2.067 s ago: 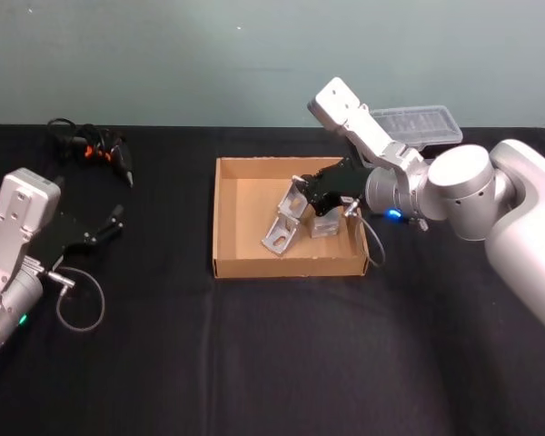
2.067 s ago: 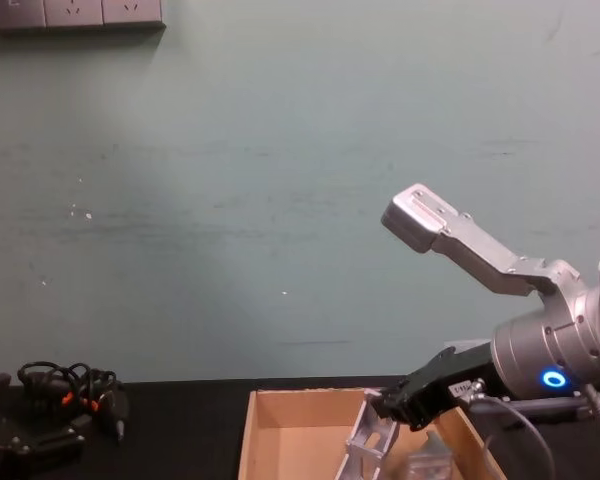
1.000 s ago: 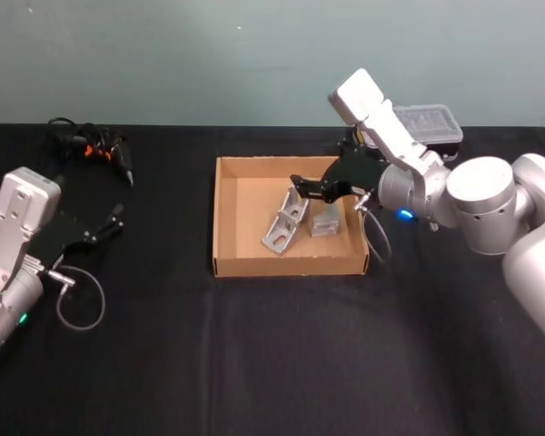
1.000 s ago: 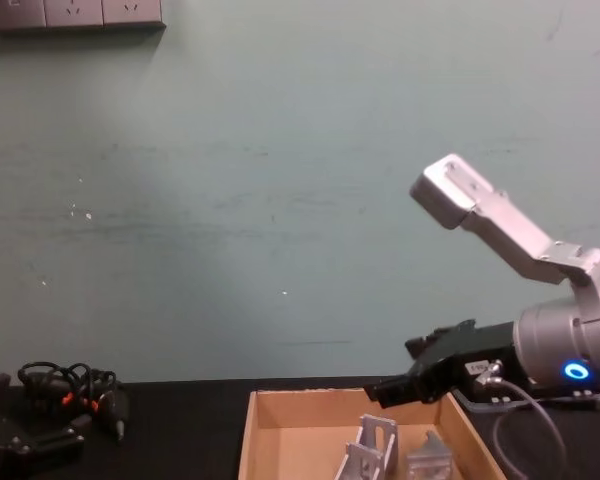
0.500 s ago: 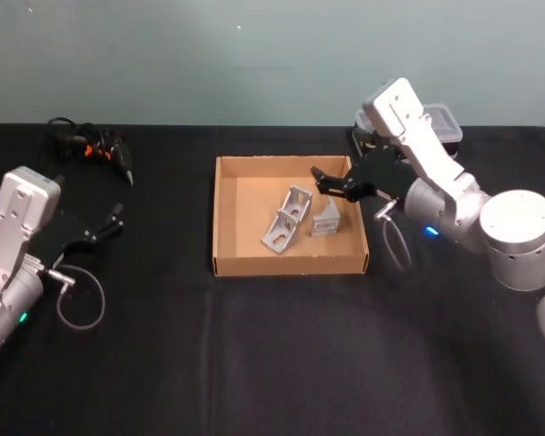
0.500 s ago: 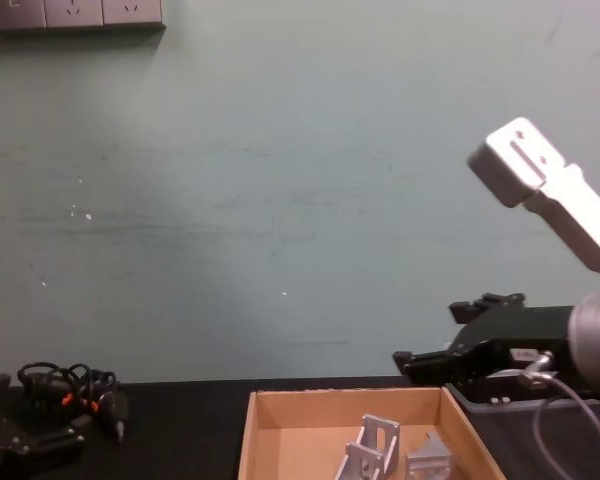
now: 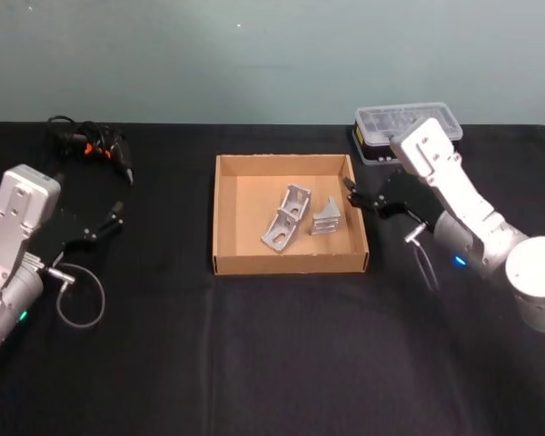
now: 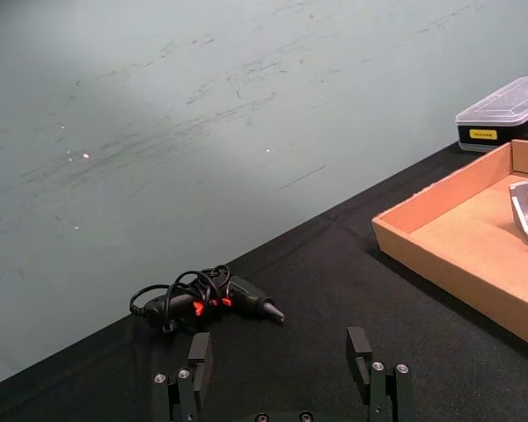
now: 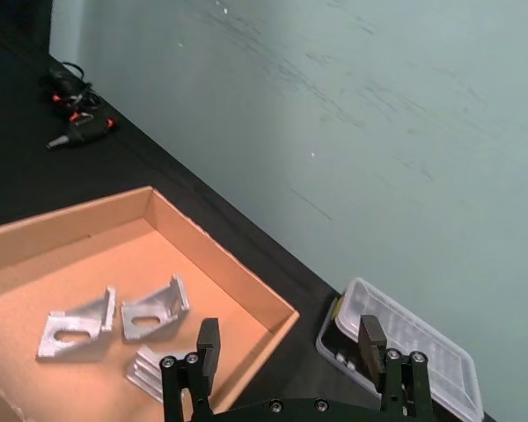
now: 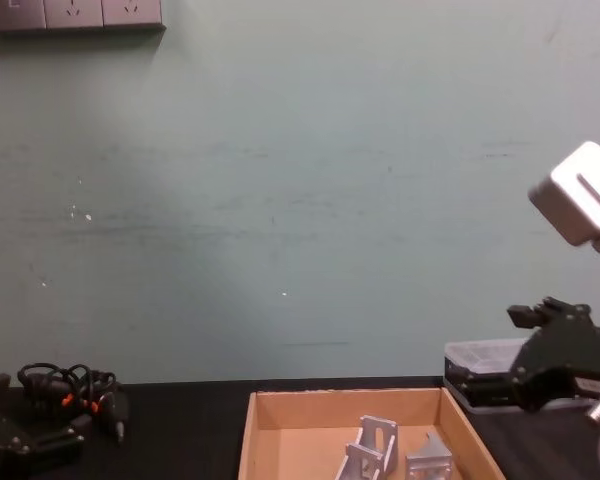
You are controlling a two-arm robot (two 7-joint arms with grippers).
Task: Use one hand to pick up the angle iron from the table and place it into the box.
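Right gripper [image 7: 354, 193] spread, empty, just right of the cardboard box [image 7: 222, 218] holding three angle irons [image 7: 287, 219]; left gripper [image 7: 115, 216] spread, parked far left

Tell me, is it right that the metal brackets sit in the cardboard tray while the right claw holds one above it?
Not quite. The metal brackets do sit in the cardboard tray, but the right claw is open and empty, just outside the tray's right wall, as the head view shows.

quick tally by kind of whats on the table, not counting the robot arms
angle irons in the box: 3
cardboard box: 1
clear-lidded black case: 1
black and orange tool with cable: 1
total: 6
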